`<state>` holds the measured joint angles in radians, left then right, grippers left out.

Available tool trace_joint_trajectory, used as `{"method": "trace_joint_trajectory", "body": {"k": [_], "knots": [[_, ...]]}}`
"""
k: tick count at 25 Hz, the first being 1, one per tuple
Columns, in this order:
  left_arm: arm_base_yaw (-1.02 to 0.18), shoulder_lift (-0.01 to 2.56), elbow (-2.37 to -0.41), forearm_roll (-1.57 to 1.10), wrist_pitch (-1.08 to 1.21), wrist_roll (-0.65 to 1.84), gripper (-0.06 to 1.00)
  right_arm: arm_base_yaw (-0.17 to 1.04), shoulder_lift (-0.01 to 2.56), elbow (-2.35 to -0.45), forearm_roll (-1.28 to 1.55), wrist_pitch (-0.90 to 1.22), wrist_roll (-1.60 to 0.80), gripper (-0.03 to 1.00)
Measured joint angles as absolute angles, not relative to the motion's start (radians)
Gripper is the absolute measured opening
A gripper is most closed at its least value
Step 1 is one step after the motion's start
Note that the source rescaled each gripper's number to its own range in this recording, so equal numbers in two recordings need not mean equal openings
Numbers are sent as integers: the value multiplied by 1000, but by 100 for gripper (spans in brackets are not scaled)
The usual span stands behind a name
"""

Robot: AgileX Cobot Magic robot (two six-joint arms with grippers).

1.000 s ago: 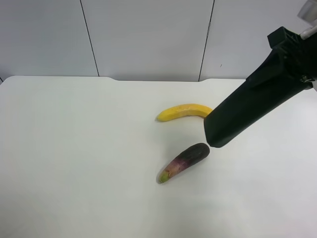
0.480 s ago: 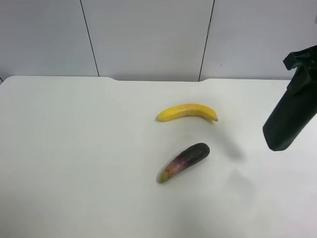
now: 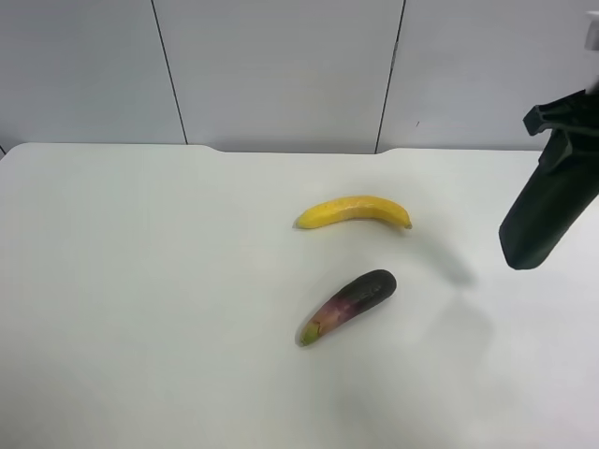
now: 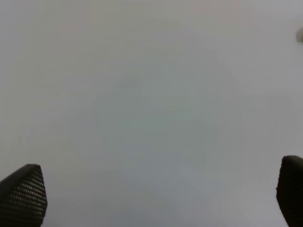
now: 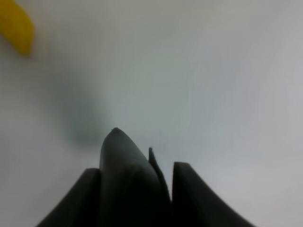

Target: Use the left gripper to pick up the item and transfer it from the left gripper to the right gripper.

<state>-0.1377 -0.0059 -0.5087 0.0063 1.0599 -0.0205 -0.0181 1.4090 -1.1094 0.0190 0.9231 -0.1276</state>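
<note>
Lying on the table: a yellow banana [image 3: 354, 211] and a purple eggplant [image 3: 348, 306], near each other but not touching. The banana is the one closer to the wall, and the eggplant's greenish stem end is turned away from it.
Table: the white table [image 3: 140, 281] is bare around both pieces of produce. A soft shadow [image 3: 459, 271] falls on it between the banana and the raised item.
Backdrop: pale grey wall panels [image 3: 281, 75] divided by thin dark seams.
In the way: banana and eggplant both sit well apart from the item, which hangs above the tabletop at the exterior high view's right edge.
Item: the item [image 3: 547, 210] is flat, oblong and matte dark green-black. It tilts with its free end angled down toward the table. In the right wrist view its rounded end juts out beyond the fingers.
Right gripper: the right gripper [image 5: 137, 189] is clenched on the item, one black finger pressed to each side. A blurred yellow tip of the banana shows beyond it.
Left gripper: the left gripper [image 4: 156, 189] is released, its wedge-shaped fingers spread wide over plain white tabletop.
</note>
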Motion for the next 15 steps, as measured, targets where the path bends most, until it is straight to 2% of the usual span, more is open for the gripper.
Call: {"method": "trace_joint_trajectory", "body": {"k": [9,15], "knots": [[-138,-6,-509,6,1060,-20,99,71,1553,-1109,9,892,-135,0],[-138,-6,-509,6,1060,-20,99,122,1586,-1109,8,997,-135,0]]}}
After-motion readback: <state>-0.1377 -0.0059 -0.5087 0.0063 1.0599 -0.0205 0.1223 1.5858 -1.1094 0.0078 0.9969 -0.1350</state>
